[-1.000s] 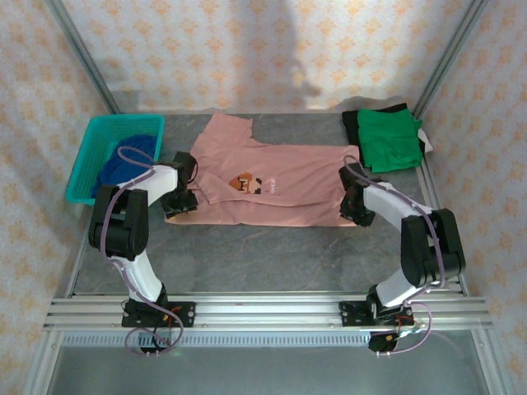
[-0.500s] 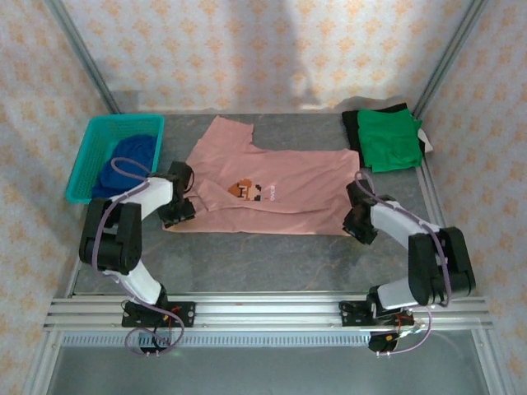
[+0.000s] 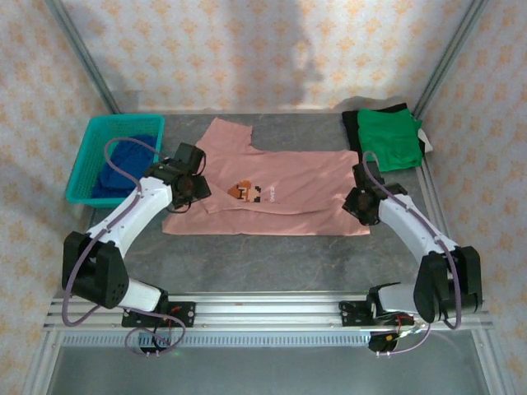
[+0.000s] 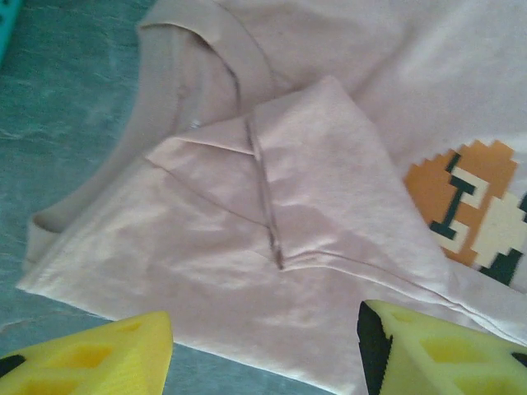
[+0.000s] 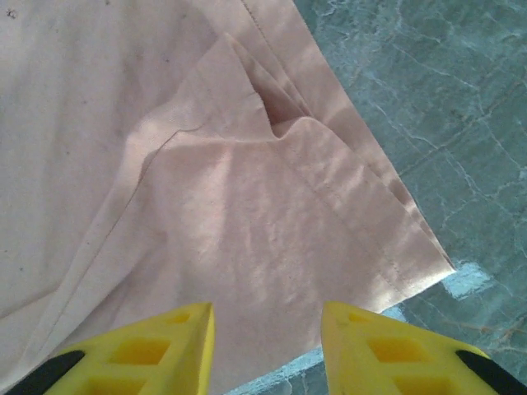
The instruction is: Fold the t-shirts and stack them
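- The left arm (image 3: 132, 218) extended forward; left gripper (image 4: 263, 354) over pink t-shirt (image 3: 288, 189) collar end, jaws apart, empty.
- The right arm (image 3: 412, 230) extended; right gripper (image 5: 268, 341) over hem corner, jaws apart, empty.

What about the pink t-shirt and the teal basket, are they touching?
Apart. The left wrist view shows a strip of bare table between the corner of the teal basket and the collar of the pink t-shirt.
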### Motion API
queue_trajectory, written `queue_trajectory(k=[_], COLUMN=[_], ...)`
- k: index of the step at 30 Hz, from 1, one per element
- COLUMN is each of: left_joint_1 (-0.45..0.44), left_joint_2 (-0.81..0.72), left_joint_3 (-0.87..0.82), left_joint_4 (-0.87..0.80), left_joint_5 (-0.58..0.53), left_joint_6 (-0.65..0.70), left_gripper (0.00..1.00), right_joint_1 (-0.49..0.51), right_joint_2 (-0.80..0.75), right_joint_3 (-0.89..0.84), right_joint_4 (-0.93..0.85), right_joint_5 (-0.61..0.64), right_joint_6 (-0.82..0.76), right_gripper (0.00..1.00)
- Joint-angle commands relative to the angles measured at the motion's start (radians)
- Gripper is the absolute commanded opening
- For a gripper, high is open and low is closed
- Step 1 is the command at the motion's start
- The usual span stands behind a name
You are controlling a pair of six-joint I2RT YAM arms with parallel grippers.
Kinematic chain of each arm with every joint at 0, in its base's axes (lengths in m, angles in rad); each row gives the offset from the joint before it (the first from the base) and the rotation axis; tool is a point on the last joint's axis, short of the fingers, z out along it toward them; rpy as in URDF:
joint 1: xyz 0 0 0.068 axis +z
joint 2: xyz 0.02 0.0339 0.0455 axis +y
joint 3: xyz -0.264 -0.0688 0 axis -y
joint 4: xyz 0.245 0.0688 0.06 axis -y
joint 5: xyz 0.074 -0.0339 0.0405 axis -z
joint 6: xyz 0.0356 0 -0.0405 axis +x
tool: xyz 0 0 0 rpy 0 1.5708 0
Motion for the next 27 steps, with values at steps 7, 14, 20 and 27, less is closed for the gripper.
queue_trajectory(k=[7,14,20,27], left_joint_1=[-0.015,-0.014,-0.014,-0.007], left_joint_2=[0.103,0.199,0.273,0.343], left_joint_3=[-0.047,0.003,0.042,0.012], left_joint_4=[0.090,0.105,0.101,0.194], left_joint_5=[0.033,0.041,0.042,0.142], left_joint_6=[-0.061,-0.050,-0.056,-0.086], left_gripper=[0.59,0.56,0.56,0.44], right_joint_1=[-0.006,-0.005,-0.005,-0.005], right_joint_2=[-0.016,-0.017,-0.005,0.019], right_joint_3=[-0.018,-0.059,-0.065,-0.061], right_joint_4=[-0.010,0.023,0.026,0.038], right_joint_5=[0.012,0.016,0.029,0.023], right_joint_6=[-0.025,-0.007,-0.023,-0.030], right_gripper=[0.41,0.41,0.41,0.41])
